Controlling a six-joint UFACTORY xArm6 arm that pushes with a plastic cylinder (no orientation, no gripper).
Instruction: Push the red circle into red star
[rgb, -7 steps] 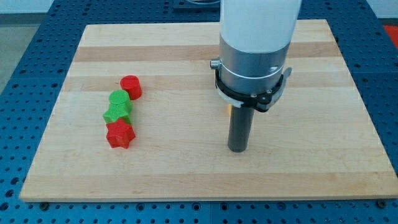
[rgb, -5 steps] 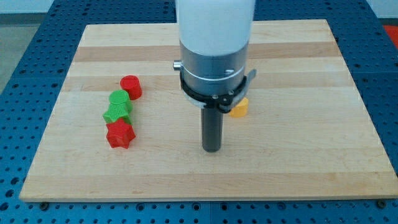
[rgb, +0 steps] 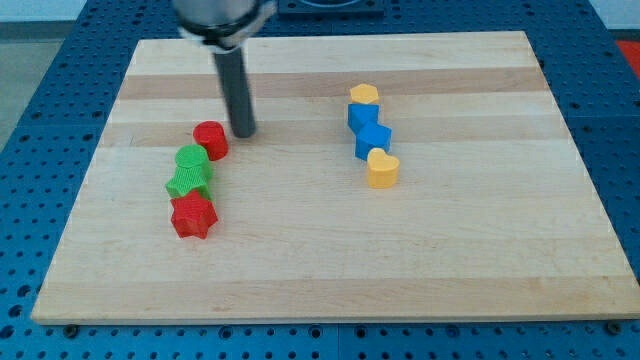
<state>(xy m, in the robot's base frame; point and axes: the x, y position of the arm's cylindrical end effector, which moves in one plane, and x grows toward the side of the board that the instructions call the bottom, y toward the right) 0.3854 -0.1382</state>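
Rod tip (rgb: 242, 134) down on tabletop (rgb: 300, 270), just right of red circle (rgb: 211, 140), close beside it, contact unclear. No hand on rod, so nothing apart, together or clamped; tip holds nothing. Red circle tops left-side column: green circle (rgb: 191, 158) touching below it, green star (rgb: 188, 180) next, red star (rgb: 193, 215) at bottom. Right cluster well apart: yellow hexagon (rgb: 364, 95), two blue blocks (rgb: 368, 128), shapes unclear, yellow heart (rgb: 382, 169).
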